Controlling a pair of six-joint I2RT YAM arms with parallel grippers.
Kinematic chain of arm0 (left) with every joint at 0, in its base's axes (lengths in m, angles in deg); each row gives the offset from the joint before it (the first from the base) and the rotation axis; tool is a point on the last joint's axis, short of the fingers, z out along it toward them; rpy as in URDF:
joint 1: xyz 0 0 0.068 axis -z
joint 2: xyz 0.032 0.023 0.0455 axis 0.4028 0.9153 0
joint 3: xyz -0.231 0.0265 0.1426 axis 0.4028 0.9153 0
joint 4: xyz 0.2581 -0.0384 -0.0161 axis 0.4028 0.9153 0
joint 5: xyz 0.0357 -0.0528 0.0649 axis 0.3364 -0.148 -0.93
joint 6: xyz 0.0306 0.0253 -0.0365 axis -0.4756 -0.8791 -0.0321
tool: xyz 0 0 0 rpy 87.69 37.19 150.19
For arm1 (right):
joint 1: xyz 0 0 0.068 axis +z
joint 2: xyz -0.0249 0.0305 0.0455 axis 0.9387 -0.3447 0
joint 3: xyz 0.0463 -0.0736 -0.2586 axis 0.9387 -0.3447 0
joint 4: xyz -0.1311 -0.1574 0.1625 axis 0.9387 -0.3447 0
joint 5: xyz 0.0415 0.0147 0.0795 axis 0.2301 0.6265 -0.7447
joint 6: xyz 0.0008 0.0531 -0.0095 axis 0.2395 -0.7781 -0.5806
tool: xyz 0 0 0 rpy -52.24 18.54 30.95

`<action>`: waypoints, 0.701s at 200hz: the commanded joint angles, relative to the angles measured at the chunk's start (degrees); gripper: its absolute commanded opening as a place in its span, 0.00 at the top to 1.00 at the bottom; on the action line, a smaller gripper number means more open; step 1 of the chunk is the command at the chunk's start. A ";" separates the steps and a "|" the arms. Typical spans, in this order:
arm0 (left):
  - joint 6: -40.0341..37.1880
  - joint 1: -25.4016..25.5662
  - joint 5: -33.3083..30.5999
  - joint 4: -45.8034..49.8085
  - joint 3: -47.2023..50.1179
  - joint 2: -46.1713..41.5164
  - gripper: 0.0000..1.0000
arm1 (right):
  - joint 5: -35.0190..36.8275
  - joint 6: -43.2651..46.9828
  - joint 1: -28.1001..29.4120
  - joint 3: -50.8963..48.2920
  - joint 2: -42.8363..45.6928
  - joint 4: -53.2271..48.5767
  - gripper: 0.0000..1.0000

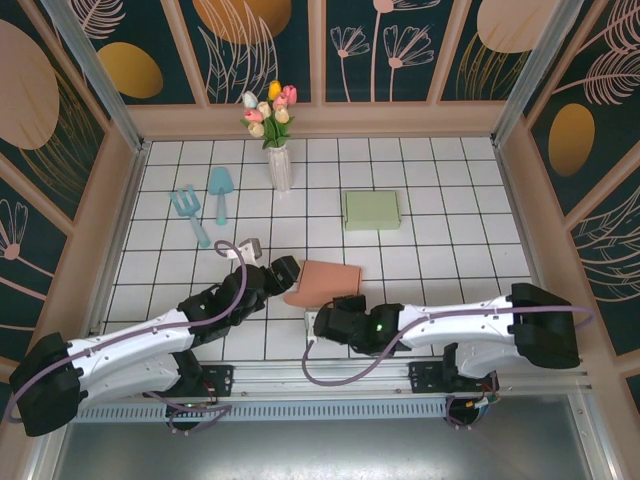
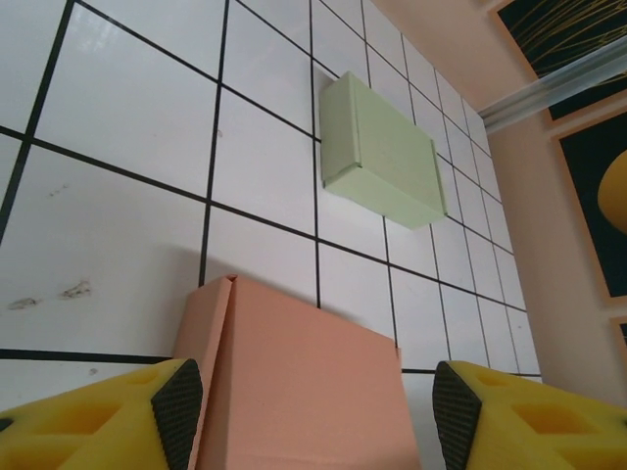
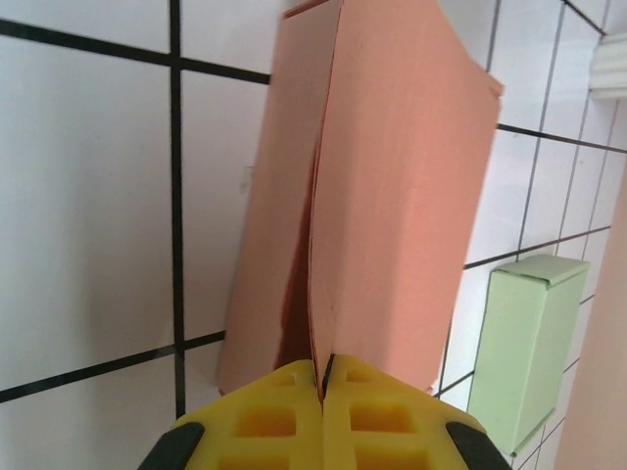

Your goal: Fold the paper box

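Paper box (image 1: 325,282), right gripper (image 3: 321,377) clamped on its flap, left gripper (image 2: 315,406) spread wide

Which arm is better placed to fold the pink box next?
Right, probably: the right gripper is pinched shut on a raised flap of the pink paper box. The left gripper is open, holding nothing.

A white tiled tabletop with black grid lines (image 1: 440,200) is lying under soft, even light. Dark teal wall panels painted with gold ovals and pale leaf outlines (image 1: 380,50) are enclosing it on three sides. Beige wooden framing (image 1: 400,120) is bordering the panels, and silver aluminium posts (image 1: 95,75) are slanting up at the back corners.
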State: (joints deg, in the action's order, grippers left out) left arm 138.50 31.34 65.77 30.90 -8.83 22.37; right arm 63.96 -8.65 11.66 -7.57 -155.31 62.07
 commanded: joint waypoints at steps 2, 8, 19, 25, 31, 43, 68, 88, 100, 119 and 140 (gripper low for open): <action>-2.19 0.14 -0.57 0.15 -2.30 1.82 0.34 | -2.02 1.44 0.38 -1.42 -3.38 -0.11 0.96; -2.23 0.19 0.48 -0.85 -2.76 3.17 0.34 | -1.99 1.60 0.42 -1.34 -4.14 0.19 0.96; -2.15 0.19 2.54 -2.97 -3.36 5.95 0.34 | -1.90 1.94 0.42 -1.26 -5.33 0.85 0.94; -2.02 0.20 3.70 -4.42 -3.56 7.41 0.35 | -1.60 2.09 0.41 -1.25 -5.78 1.33 0.91; -1.83 0.27 4.53 -5.72 -3.65 8.77 0.35 | -1.45 2.15 0.45 -1.25 -6.07 1.76 0.90; -1.57 0.37 5.03 -7.04 -4.10 11.05 0.35 | -1.28 2.20 0.59 -1.27 -6.02 1.98 0.86; -2.39 0.54 3.68 -6.27 -5.58 14.95 0.35 | -2.73 1.35 0.66 -1.22 -4.70 1.65 0.73; -2.46 0.63 3.67 -6.79 -5.52 17.53 0.35 | -3.75 0.65 0.62 -1.33 -3.52 1.53 0.63; -2.32 0.62 3.61 -7.43 -5.16 18.51 0.36 | -3.83 0.10 0.69 -1.59 -2.83 1.63 0.58; -2.34 0.63 3.36 -7.61 -4.84 19.46 0.36 | -3.76 -1.34 1.27 -1.44 -1.47 0.87 0.52; -2.53 0.66 2.90 -7.23 -4.80 20.00 0.36 | -3.10 -4.12 1.89 -0.51 1.67 0.40 0.45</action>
State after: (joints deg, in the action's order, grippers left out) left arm 137.28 31.69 69.53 25.44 -12.89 41.60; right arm 60.94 -9.00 12.44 -8.31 -157.83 63.78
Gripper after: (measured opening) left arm 0.642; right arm 0.520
